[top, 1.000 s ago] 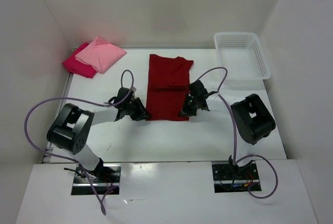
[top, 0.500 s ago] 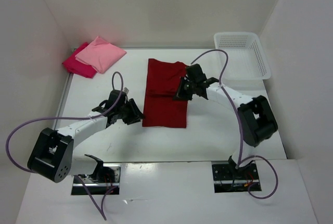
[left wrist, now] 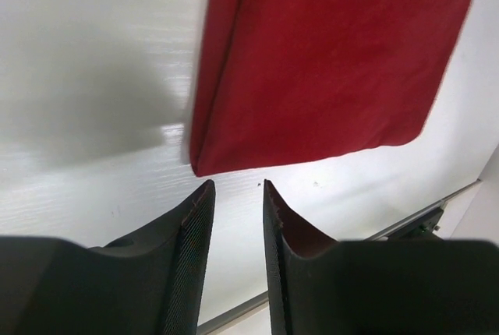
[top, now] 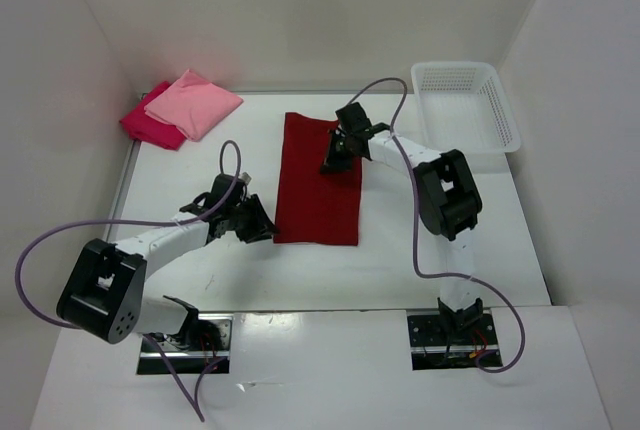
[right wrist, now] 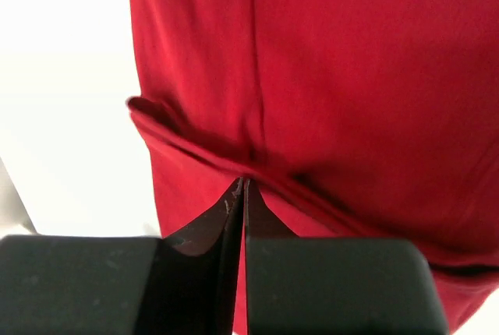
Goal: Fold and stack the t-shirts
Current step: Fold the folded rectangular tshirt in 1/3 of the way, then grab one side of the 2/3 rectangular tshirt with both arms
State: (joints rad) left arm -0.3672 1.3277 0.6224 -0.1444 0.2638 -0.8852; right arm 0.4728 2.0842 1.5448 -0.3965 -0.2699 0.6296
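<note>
The dark red t-shirt (top: pixel 315 200) lies as a long folded strip in the middle of the table. My right gripper (top: pixel 333 160) is over its far part, shut on a raised fold of this cloth (right wrist: pixel 351 78), with the jaws (right wrist: pixel 243 187) pressed together. My left gripper (top: pixel 263 231) is open and empty, low over the table just off the shirt's near left corner (left wrist: pixel 327 54), with bare table between its fingers (left wrist: pixel 238 191). The light pink t-shirt (top: pixel 195 102) lies folded on top of the crimson-magenta t-shirt (top: pixel 146 126) at the far left corner.
The white lattice basket (top: pixel 505 122) stands at the far right, empty. White walls close in the table on the left, back and right. My right arm's cable loops above the shirt's far right.
My right gripper has moved from the shirt's near right edge toward the far end, pinching a fold of cloth. The shirt lies about as wide as before. My left gripper has backed slightly off the near left corner.
</note>
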